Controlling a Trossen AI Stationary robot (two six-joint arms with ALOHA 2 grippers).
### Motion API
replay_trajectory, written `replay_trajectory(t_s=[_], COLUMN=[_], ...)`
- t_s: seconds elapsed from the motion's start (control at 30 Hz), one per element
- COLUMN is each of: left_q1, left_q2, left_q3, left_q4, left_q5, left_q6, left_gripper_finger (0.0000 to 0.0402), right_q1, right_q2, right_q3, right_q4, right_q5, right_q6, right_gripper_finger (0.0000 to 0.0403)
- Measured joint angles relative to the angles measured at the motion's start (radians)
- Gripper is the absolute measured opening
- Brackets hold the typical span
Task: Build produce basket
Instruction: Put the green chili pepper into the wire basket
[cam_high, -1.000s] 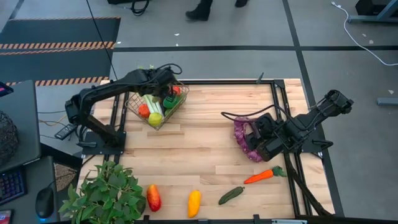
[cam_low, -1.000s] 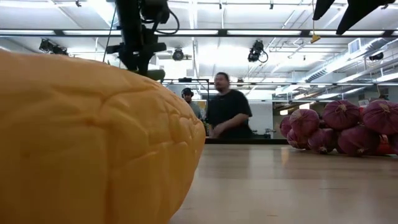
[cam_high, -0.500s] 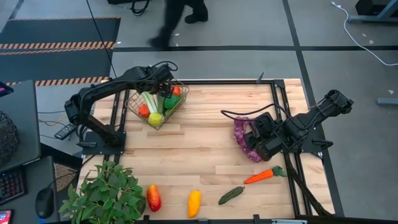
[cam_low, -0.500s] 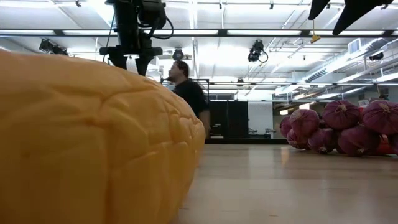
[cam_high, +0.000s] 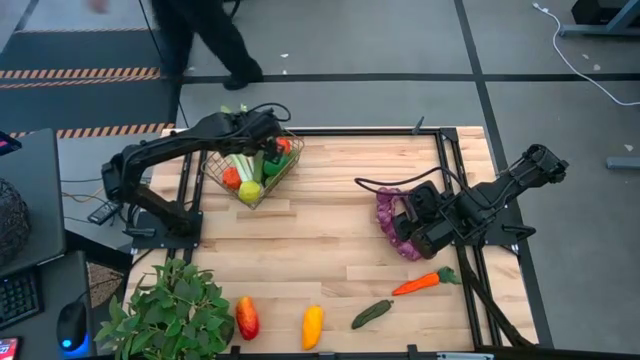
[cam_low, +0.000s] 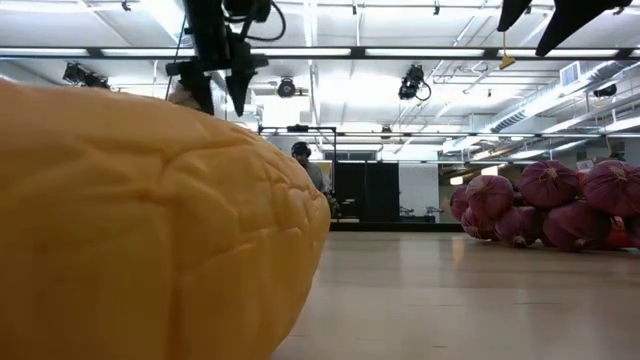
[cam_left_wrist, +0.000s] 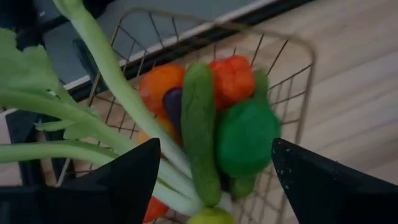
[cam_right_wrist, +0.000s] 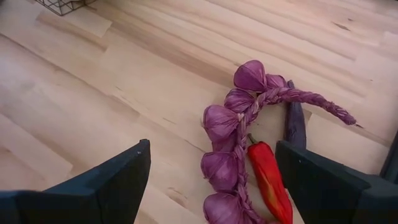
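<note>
Basket (cam_high: 251, 168) sits beneath the left gripper (cam_high: 268, 143), fingers spread and empty; right gripper (cam_high: 408, 222) open over the table.

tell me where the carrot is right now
In the high view the carrot lies on the table's near right part, just below the right gripper and the purple braided bunch, with a dark green cucumber to its left.

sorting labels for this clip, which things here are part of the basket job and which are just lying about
Job: basket with produce inside; on the table carrot, cucumber, yellow pepper, red-orange piece, purple braid, red chili.
Lying about: leafy plant, keyboard, mouse.
</note>
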Motion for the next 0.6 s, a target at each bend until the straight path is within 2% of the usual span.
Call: replay_trajectory(t_s=[0.27, 0.6], left_q1=[-0.060, -0.102], left_q2=[-0.005, -0.005], left_q3=[0.115, 0.254], left_q4=[-0.036, -0.163], left_q5=[-0.015, -0.056], left_q6=[0.023, 0.018], left_gripper_finger=[0.0307, 0.0298], right_q1=[0.000, 0.000], right_q2=[0.000, 0.005], right_q3=[0.000, 0.000], right_q4=[0.018, 0.045], right_q5=[-0.001, -0.010], right_q6=[0.004, 0.007], right_gripper_finger=[0.0348, 0.0348])
